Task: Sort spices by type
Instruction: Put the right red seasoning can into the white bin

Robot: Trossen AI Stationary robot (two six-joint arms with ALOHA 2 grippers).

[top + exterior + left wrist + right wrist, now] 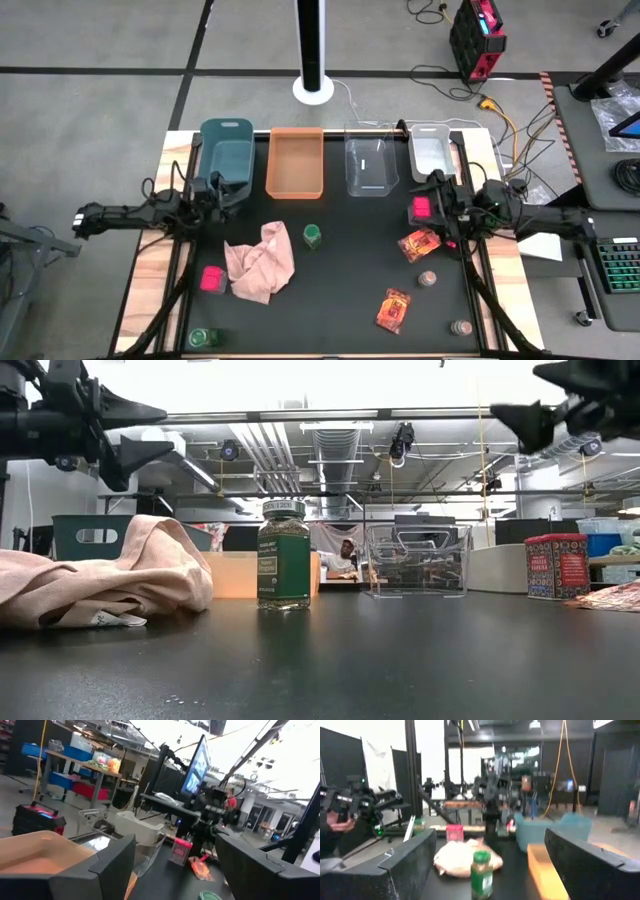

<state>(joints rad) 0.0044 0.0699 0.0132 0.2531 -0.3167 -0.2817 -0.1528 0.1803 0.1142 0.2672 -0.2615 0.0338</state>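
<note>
While both arms hang above the table, the right gripper (432,196) has its fingers apart and empty, a red box (421,209) just below it, foil packets (419,244) nearby. Left gripper (222,190) also spread, empty, beside the teal bin (226,150); green-capped jar (312,236) and pink cloth (262,262) lie between the arms.

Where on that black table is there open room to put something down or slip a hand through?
The widest bare patch lies on the mat between the pink cloth, the green-capped jar and the foil packet. Another strip runs along the front of the orange bin and clear bin. The right side is crowded with packets, small jars and a red box.
</note>
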